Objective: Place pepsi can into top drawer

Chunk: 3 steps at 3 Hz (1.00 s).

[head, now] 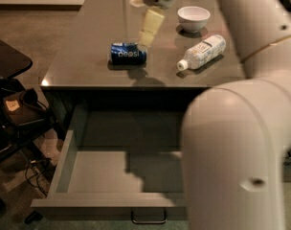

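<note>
We log gripper upper centre over pepsi can lying on table, grip state unclear; open top drawer lower frame unfilled

high view facing down; end effector top-centre

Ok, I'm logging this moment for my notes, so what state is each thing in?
Can: lying on its side on the table, not in the drawer.
Drawer: pulled open, visible part bare.
Bottle: lying on its side, cap on.
Bowl: upright on the table.
Claw: over the table, just above the can's right end.
</note>
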Each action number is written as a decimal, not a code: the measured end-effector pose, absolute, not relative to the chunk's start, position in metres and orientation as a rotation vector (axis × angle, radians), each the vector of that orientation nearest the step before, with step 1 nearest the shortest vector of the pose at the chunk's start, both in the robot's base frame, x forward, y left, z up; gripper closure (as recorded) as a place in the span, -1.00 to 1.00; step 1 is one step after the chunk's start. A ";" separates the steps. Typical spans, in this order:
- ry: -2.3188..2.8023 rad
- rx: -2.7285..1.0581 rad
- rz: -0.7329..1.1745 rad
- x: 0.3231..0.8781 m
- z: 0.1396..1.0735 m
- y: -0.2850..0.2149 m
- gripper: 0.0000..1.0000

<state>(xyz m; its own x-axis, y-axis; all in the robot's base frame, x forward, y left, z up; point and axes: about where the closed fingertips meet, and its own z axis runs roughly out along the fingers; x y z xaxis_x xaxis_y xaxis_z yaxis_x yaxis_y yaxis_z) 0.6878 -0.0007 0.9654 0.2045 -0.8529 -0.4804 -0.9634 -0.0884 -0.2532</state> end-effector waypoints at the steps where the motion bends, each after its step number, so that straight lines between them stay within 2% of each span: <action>1: 1.553 -2.050 0.436 0.700 0.943 0.073 -1.00; 2: 1.542 -2.016 0.424 0.710 0.945 0.080 -1.00; 3: 1.613 -1.959 0.385 0.723 0.936 0.061 -1.00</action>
